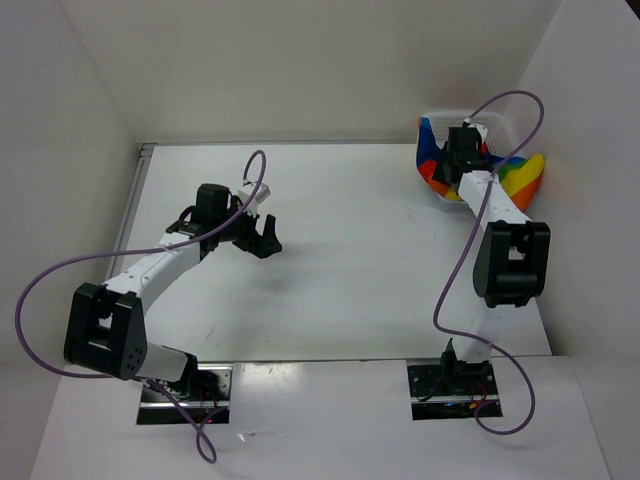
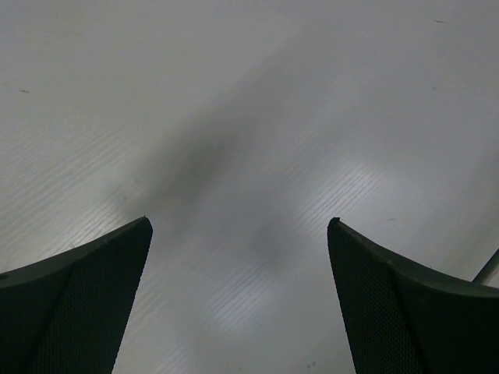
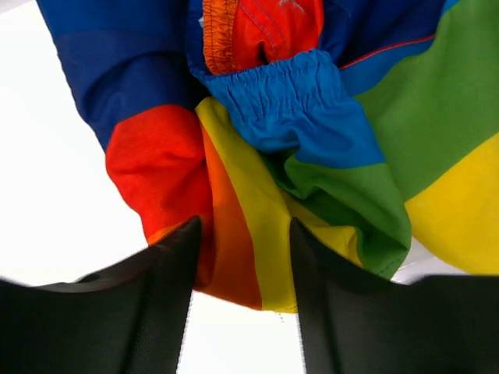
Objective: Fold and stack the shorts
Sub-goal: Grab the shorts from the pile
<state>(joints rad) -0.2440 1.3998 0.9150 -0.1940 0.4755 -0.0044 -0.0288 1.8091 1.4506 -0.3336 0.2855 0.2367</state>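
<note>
The rainbow-striped shorts (image 1: 522,176) lie bunched in and over the white mesh basket (image 1: 476,115) at the far right of the table. My right gripper (image 1: 463,152) is down on the heap. In the right wrist view its jaws (image 3: 243,224) stand partly apart with an orange and yellow fold of the shorts (image 3: 312,117) between them; the cloth there looks flat, not pinched. The blue waistband (image 3: 265,31) shows at the top. My left gripper (image 1: 266,240) hovers open and empty over the bare white table (image 2: 249,93), left of centre.
White walls close the table in at the left, back and right. The basket stands against the right wall. Purple cables loop from both arms above the table.
</note>
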